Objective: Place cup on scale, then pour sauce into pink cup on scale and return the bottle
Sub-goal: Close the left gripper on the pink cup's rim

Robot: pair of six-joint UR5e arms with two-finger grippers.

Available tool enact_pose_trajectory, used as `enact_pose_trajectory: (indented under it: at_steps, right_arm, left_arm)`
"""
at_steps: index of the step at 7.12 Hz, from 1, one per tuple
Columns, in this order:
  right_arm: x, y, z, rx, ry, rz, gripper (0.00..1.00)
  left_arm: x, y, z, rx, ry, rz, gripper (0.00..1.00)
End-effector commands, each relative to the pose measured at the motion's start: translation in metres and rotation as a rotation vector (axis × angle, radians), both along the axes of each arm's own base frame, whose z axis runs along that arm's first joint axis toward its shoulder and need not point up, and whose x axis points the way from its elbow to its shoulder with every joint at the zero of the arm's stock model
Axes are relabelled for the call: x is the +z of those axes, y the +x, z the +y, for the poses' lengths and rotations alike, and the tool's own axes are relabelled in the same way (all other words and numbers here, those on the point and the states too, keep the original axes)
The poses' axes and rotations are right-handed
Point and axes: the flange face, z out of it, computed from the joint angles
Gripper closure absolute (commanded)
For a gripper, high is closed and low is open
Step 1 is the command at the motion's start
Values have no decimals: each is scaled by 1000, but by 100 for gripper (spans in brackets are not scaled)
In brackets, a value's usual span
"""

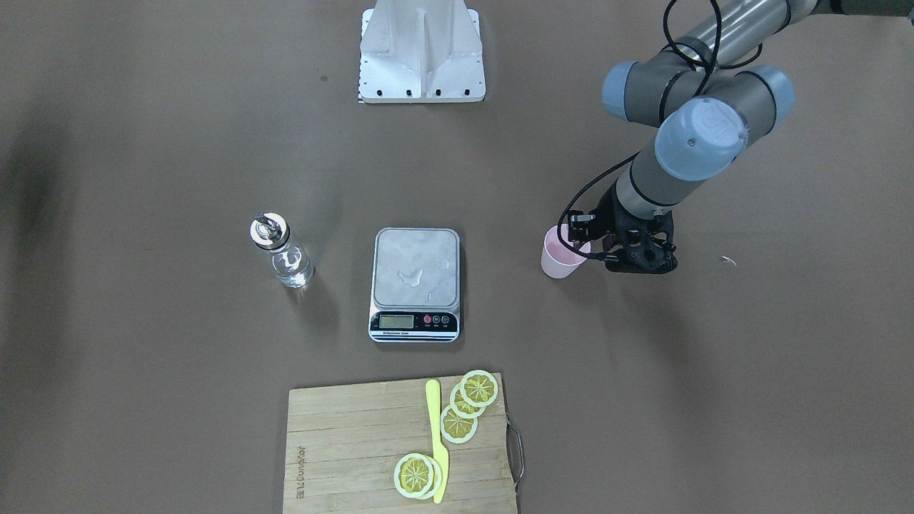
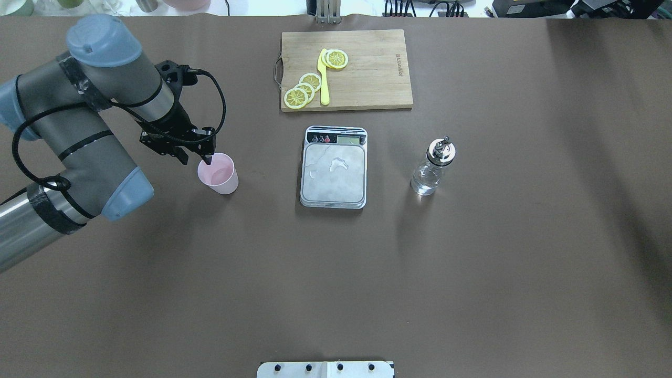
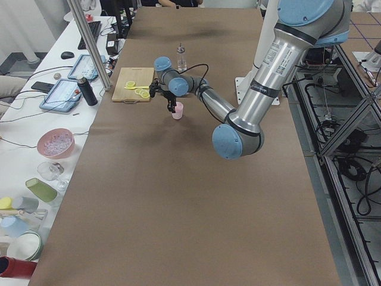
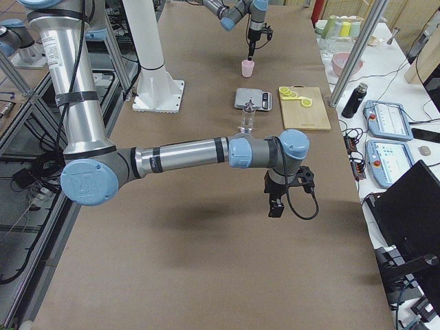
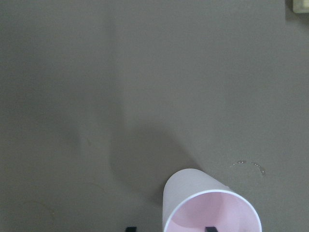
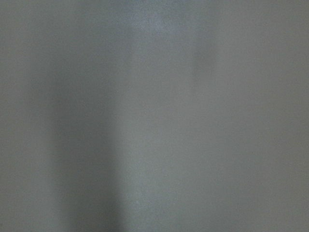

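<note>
The pink cup (image 2: 220, 178) (image 1: 558, 263) stands upright on the brown table, left of the scale (image 2: 334, 178) in the overhead view. My left gripper (image 2: 197, 156) (image 5: 170, 228) is open and hovers just above the cup's rim, one finger over the cup's mouth and one outside. The scale's steel platform carries nothing but a small clear puddle (image 2: 338, 165). The glass bottle (image 2: 431, 168) (image 1: 282, 253) stands upright right of the scale, with clear sauce (image 2: 425, 185) low inside. My right gripper (image 4: 276, 206) hangs over bare table well short of the bottle; I cannot tell whether it is open.
A wooden cutting board (image 2: 367, 68) with lemon slices (image 2: 302, 90) and a yellow knife (image 2: 324, 79) lies just beyond the scale. The robot's white base plate (image 1: 421, 57) sits on the near side. Operators' tablets and bowls line the table's far edge.
</note>
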Motion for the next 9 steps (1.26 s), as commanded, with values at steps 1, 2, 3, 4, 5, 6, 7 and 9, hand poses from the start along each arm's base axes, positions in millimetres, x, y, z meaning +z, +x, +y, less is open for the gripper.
enact_pose_trajectory:
  at_steps: [1,2,3,4,5,6,7,9]
  right_arm:
    - [0,0,0,0,0,0,0]
    - [0,0,0,0,0,0,0]
    - [0,0,0,0,0,0,0]
    - [0,0,0,0,0,0,0]
    - [0,0,0,0,0,0,0]
    - [0,0,0,0,0,0,0]
    - [0,0,0,0,0,0,0]
    - [0,0,0,0,0,0,0]
  left_arm:
    - [3,6,4,11,2,2,45]
    - [7,12,6,17,-2,-2,45]
    - [8,12,7,18,4,3,47]
    - [8,12,6,19,2,3,53]
    - [10,13,6,18,-2,0,63]
    - [14,16,4,19,-1,2,67]
    - [15,17,3,18,7,11,70]
    - [15,17,3,13,1,10,85]
